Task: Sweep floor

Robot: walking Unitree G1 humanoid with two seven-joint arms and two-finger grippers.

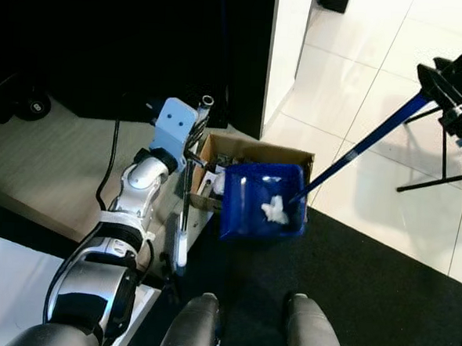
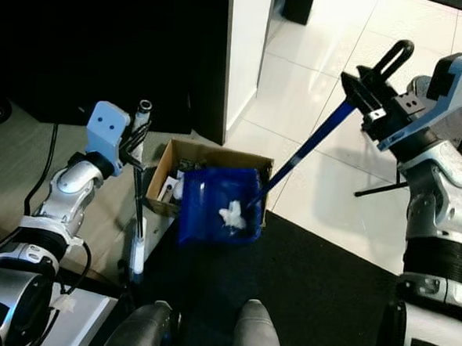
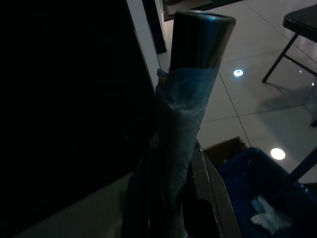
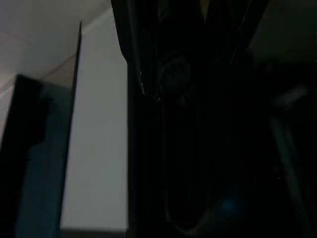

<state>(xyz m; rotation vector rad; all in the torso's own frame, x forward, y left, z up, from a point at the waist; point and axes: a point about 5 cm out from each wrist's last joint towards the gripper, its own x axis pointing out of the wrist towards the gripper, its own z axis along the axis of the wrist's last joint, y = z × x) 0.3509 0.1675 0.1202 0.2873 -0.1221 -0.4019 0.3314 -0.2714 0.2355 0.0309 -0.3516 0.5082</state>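
The blue dustpan holds white paper, tipped over the cardboard box; the right gripper pinches its handle, the left gripper pinches the broom.

A metal pole rises through the middle of the picture, its upper end round and shiny. Pale blue tape is wrapped around it below that end. The left pincer is closed around the pole lower down, one black finger pressed against its side. Beyond the pole, a blue dustpan is held up off the floor with a crumpled white scrap of paper inside it. A brown cardboard edge shows just behind the dustpan. The glossy white tile floor reflects two bright lights. A dark chair leg slants across the tiles. A tall dark panel stands beside the pole.
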